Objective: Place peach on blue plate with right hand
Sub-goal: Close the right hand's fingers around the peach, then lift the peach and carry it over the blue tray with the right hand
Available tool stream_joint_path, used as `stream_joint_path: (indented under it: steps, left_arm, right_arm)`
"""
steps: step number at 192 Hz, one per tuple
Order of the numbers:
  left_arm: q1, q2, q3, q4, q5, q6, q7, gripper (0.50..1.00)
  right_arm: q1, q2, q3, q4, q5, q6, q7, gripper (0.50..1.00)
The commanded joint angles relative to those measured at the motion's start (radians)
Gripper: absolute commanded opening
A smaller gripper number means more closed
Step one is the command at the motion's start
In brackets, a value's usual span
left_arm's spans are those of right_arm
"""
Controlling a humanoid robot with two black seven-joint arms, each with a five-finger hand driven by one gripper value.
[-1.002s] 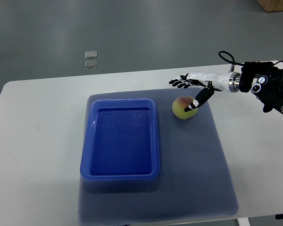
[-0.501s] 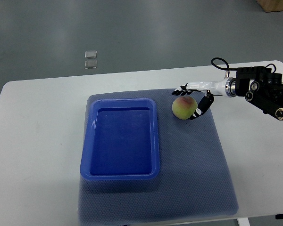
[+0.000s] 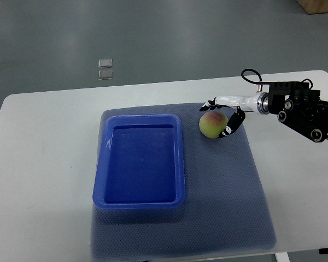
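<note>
A yellow-green peach (image 3: 212,125) with a pink blush sits on the grey-blue mat, just right of the blue plate (image 3: 141,164), a deep rectangular blue tray with nothing in it. My right hand (image 3: 215,119) reaches in from the right edge and wraps the peach. Its fingers (image 3: 210,104) curl over the far side and the thumb (image 3: 230,123) presses the near right side. The peach rests on the mat, about a hand's width from the plate's right rim. The left arm is out of view.
A grey-blue mesh mat (image 3: 229,191) covers the middle of the white table (image 3: 44,164). The right forearm and its black wrist housing (image 3: 300,106) lie over the table's right part. Two small clear squares (image 3: 105,68) lie on the floor beyond.
The right hand came down from above the peach and closed around it, fingers behind and thumb in front. The wrist moved slightly left. The peach stays in place on the mat.
</note>
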Motion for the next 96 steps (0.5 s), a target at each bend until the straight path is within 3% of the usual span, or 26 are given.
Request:
stream_joint_path:
  steps: [1, 14, 15, 16, 46, 78, 96]
  left_arm:
    - [0.000, 0.000, 0.000, 0.000, 0.000, 0.000, 0.000, 1.000]
    - [0.000, 0.000, 0.000, 0.000, 0.000, 0.000, 0.000, 1.000]
    - [0.000, 0.000, 0.000, 0.000, 0.000, 0.000, 0.000, 1.000]
    - [0.000, 0.000, 0.000, 0.000, 0.000, 0.000, 0.000, 1.000]
    - [0.000, 0.000, 0.000, 0.000, 0.000, 0.000, 0.000, 1.000]
    - [0.000, 0.000, 0.000, 0.000, 0.000, 0.000, 0.000, 1.000]
    - [0.000, 0.000, 0.000, 0.000, 0.000, 0.000, 0.000, 1.000]
  right_arm:
    - [-0.001, 0.001, -0.005, -0.001, 0.000, -0.003, 0.000, 0.801]
    - [-0.001, 0.001, -0.005, -0.001, 0.000, -0.003, 0.000, 0.782]
    - [-0.001, 0.000, -0.007, 0.000, 0.000, -0.003, 0.001, 0.700]
    - [-0.001, 0.000, -0.007, 0.000, 0.000, -0.003, 0.001, 0.678]
    - [0.001, 0.000, -0.005, 0.000, 0.000, -0.003, 0.003, 0.505]
    - [0.010, 0.000, 0.004, 0.002, 0.002, -0.008, 0.006, 0.500]
    - [0.034, 0.012, 0.007, 0.008, 0.008, -0.049, 0.024, 0.500]
